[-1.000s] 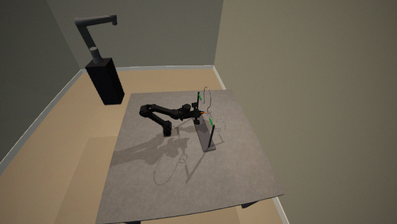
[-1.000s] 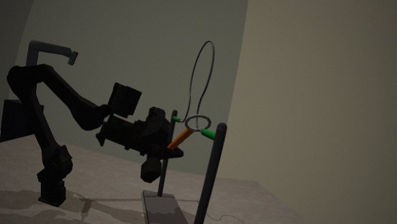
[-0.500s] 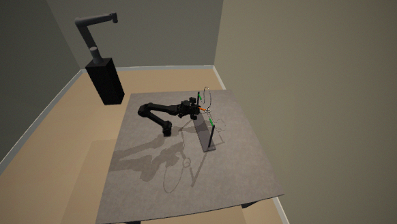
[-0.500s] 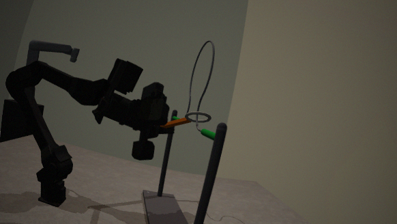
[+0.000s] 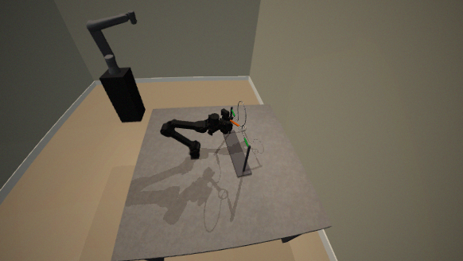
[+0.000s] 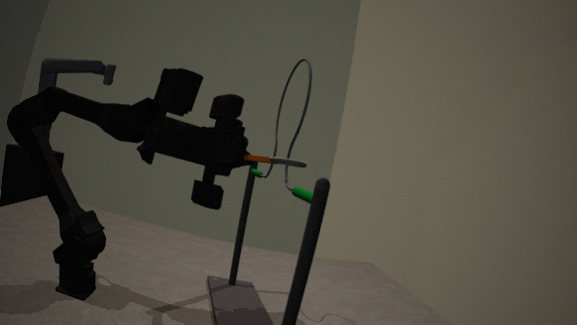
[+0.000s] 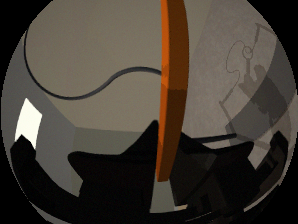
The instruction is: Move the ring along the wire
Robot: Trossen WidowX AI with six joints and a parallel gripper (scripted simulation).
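My gripper (image 5: 231, 121) (image 6: 246, 158) (image 7: 158, 124) is shut on the orange handle (image 5: 235, 123) (image 6: 259, 159) (image 7: 174, 82). The ring (image 6: 299, 163) is seen nearly edge-on in the exterior view, about level, around the near leg of the grey wire (image 6: 309, 91) (image 7: 70, 97), above the near green part (image 5: 246, 142) (image 6: 301, 194). I cannot tell whether the ring touches the wire. The far green part (image 5: 233, 113) (image 6: 256, 172) is beside the far post (image 6: 242, 228). The wire's tall loop rises above the ring. The ring is out of view in the wrist view.
The near post (image 5: 247, 159) (image 6: 307, 248) stands at the near end of the dark base plate (image 5: 240, 167) on the table (image 5: 278, 199). The wire loop stands close in front of my gripper. A grey arm on a black pedestal (image 5: 122, 97) stands beyond the table.
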